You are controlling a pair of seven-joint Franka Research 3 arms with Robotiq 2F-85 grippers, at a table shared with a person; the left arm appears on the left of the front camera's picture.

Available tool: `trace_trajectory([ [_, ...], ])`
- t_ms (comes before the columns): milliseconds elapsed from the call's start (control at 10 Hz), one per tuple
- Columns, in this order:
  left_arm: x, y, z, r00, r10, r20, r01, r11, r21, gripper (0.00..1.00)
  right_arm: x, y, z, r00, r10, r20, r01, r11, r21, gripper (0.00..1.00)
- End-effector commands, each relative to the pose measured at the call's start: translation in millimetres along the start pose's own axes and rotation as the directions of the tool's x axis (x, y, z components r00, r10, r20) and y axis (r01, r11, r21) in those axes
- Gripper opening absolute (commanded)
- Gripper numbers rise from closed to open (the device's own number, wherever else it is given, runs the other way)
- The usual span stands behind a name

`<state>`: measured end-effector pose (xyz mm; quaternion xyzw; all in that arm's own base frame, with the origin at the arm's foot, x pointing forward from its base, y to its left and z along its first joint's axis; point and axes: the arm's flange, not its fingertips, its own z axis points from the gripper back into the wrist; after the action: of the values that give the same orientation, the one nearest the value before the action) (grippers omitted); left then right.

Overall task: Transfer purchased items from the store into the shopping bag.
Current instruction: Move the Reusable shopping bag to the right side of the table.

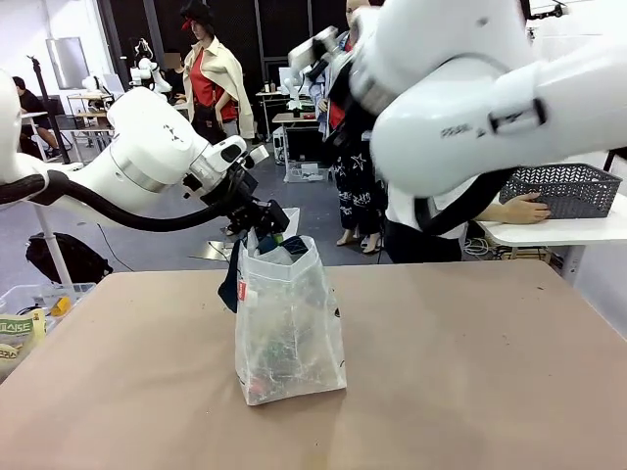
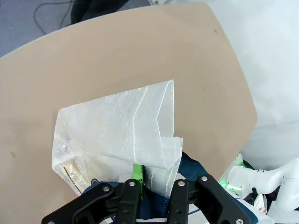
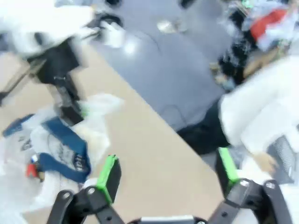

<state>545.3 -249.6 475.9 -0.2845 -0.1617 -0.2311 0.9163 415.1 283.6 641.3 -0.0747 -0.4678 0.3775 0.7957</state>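
Note:
The shopping bag (image 1: pixel 289 318), a translucent tote with navy handles, stands upright mid-table with several items inside. My left gripper (image 1: pixel 257 228) is shut on the bag's rim at its far left corner, by a navy handle. In the left wrist view the gripper (image 2: pixel 152 184) pinches the frosted plastic of the bag (image 2: pixel 117 133), one green pad (image 2: pixel 137 171) showing. My right gripper (image 3: pixel 168 168) hangs open and holds nothing, above the table to the side of the bag (image 3: pixel 56 149); that view is blurred. The right arm (image 1: pixel 460 88) looms high at the upper right.
A person stands at the far side with a hand (image 1: pixel 524 209) on a dark grey lattice basket (image 1: pixel 568 188) on a white side table. A clear bin (image 1: pixel 24 318) with packets sits at the left edge. Bare tan tabletop (image 1: pixel 470 372) surrounds the bag.

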Motion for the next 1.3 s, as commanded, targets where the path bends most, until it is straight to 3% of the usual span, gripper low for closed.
trace_trajectory([
  [0,-3,-2,-1,0.999,-0.049,-0.002,0.049,0.999,0.011,0.0,-5,-54,-11,0.959,-0.242,-0.149,0.208,0.955,-0.213,1.0],
  [100,-3,-3,-2,0.997,-0.074,0.0,0.074,0.997,0.016,0.0,-19,-101,-13,0.902,-0.381,-0.201,0.314,0.901,-0.298,1.0],
  [300,-7,-9,3,0.986,-0.157,0.06,0.156,0.988,0.015,0.0,-74,-176,-29,0.723,-0.606,-0.332,0.448,0.777,-0.442,1.0],
  [500,-9,-10,8,0.982,-0.177,0.061,0.176,0.984,0.019,0.0,-143,-215,-51,0.54,-0.73,-0.419,0.476,0.675,-0.564,1.0],
  [600,-9,-11,7,0.981,-0.188,0.055,0.187,0.982,0.019,0.0,-170,-232,-58,0.448,-0.791,-0.416,0.524,0.61,-0.594,1.0],
  [800,-10,-14,7,0.975,-0.216,0.049,0.215,0.976,0.024,0.0,-216,-253,-67,0.32,-0.817,-0.48,0.662,0.555,-0.504,1.0],
  [900,-12,-15,9,0.975,-0.219,0.042,0.218,0.976,0.027,0.0,-232,-253,-72,0.305,-0.81,-0.501,0.718,0.541,-0.438,1.0],
  [1000,-11,-16,7,0.974,-0.226,0.031,0.225,0.974,0.024,0.0,-239,-253,-74,0.33,-0.782,-0.528,0.753,0.555,-0.352,1.0],
  [1200,-12,-20,4,0.966,-0.258,0.01,0.258,0.965,0.043,0.0,-241,-245,-83,0.38,-0.753,-0.538,0.745,0.593,-0.304,1.0],
])
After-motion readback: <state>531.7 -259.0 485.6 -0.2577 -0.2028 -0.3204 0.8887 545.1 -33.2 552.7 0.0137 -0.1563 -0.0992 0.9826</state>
